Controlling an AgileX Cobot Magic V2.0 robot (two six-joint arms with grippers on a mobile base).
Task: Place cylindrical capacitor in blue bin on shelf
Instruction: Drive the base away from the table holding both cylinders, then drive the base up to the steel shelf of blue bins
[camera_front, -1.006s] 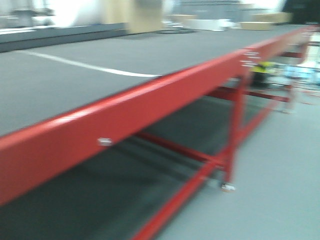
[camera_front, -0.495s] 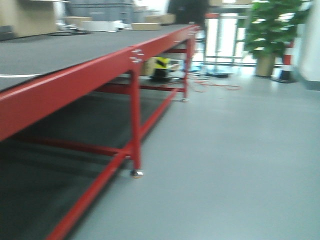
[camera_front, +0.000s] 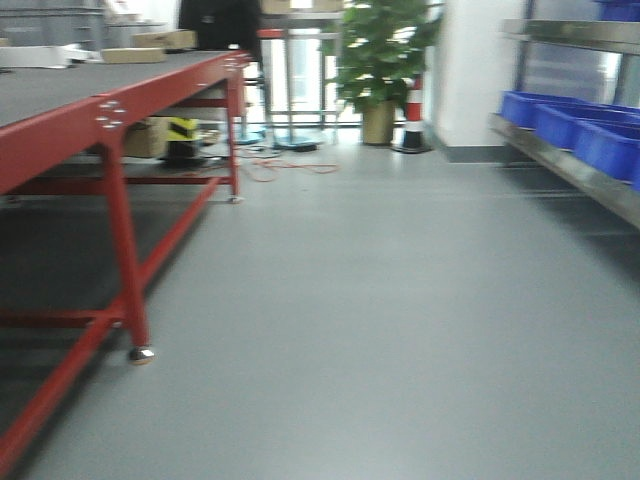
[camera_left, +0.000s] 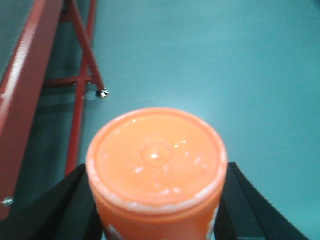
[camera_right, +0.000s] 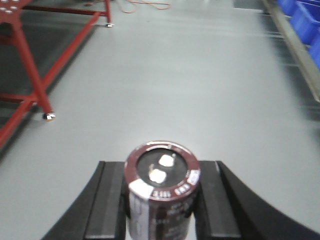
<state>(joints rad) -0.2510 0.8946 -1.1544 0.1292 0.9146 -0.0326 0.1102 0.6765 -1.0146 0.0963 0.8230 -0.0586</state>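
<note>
In the right wrist view my right gripper (camera_right: 161, 174) is shut on the cylindrical capacitor (camera_right: 161, 200), a dark stubby cylinder held upright with two pale terminals on its top. In the left wrist view my left gripper (camera_left: 156, 200) is shut on an orange round-topped container (camera_left: 156, 160). Both are held above the grey floor. The steel shelf (camera_front: 570, 168) runs along the right edge of the front view with blue bins (camera_front: 580, 130) on it. The shelf rail (camera_right: 296, 47) and the blue bins (camera_right: 306, 15) also show at the top right of the right wrist view.
A red-framed table (camera_front: 110, 112) with a dark top stands at the left, its leg and foot (camera_front: 140, 354) near me. A potted plant (camera_front: 380, 60), a striped cone (camera_front: 412, 115) and floor cables (camera_front: 290, 166) are at the far end.
The front view has swung right: the red table slid from filling the frame to the left edge, and the shelf with blue bins came into view at the right.
</note>
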